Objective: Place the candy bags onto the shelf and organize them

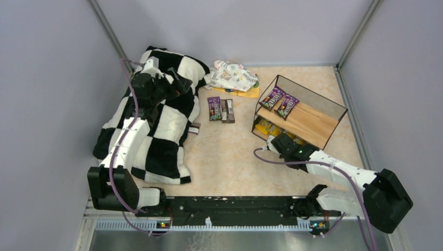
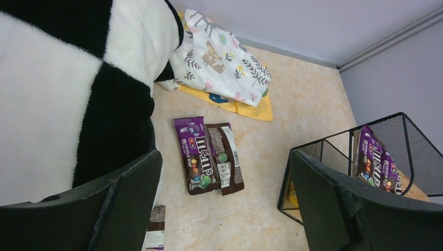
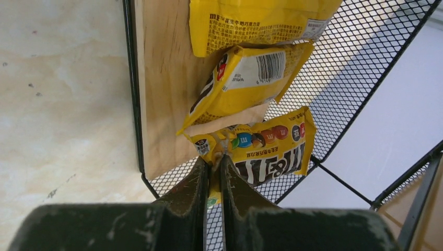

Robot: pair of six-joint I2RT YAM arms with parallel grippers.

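Only wrist cam shows R end effector (image 3: 211,161) nipping yellow candy bag (image 3: 271,151); L end effector (image 2: 225,172) wide

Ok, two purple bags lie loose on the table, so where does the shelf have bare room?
The upper board is bare from the two purple bags at its left end to the right wire wall. The lower tier is crowded: overlapping yellow bags, the right gripper pinching one.
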